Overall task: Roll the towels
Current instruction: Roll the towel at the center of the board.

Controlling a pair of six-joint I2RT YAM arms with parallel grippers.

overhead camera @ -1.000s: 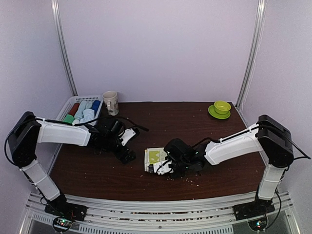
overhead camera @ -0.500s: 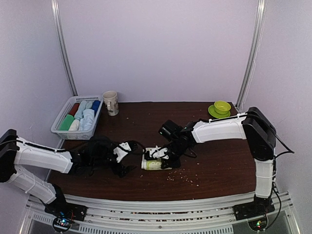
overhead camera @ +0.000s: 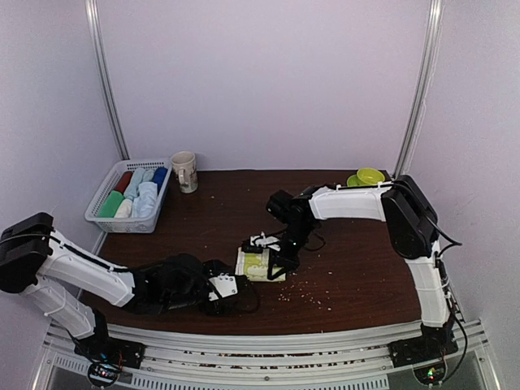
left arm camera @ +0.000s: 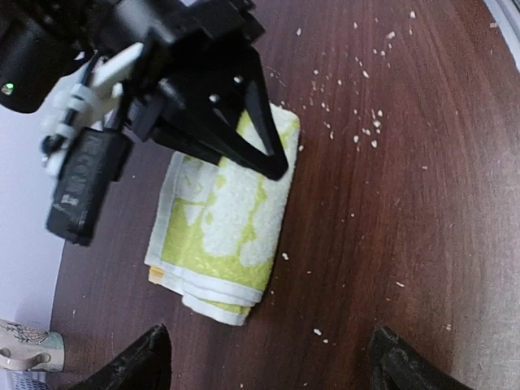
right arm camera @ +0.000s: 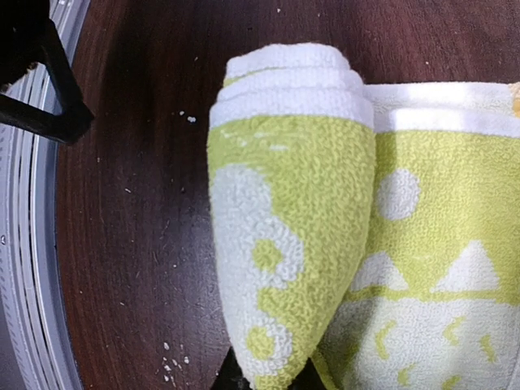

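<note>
the towel (right arm camera: 292,244) looks soft and light, half rolled, with the roll's end clamped in the right end effector (right arm camera: 264,380). the left end effector (left arm camera: 272,361), jaws apart, sits just before it. probably better to grip the thick roll.

The towel (right arm camera: 292,227) is thick terry cloth with a coarse, matt looped pile, yellow-green with white print and a flatter white hem. The table (left arm camera: 422,162) is dark wood grain, smooth with a soft sheen, dusted with pale crumbs (left arm camera: 357,138). The right hand (left arm camera: 276,169) is matt black plastic. The arms (overhead camera: 89,268) have smooth, slightly glossy white shells, black at the joints. The basket (overhead camera: 122,226) is white slatted plastic. The mug (overhead camera: 184,171) and green bowl (overhead camera: 370,175) look glazed and shiny. The rails (overhead camera: 260,337) at the near edge are bare metal.
</note>
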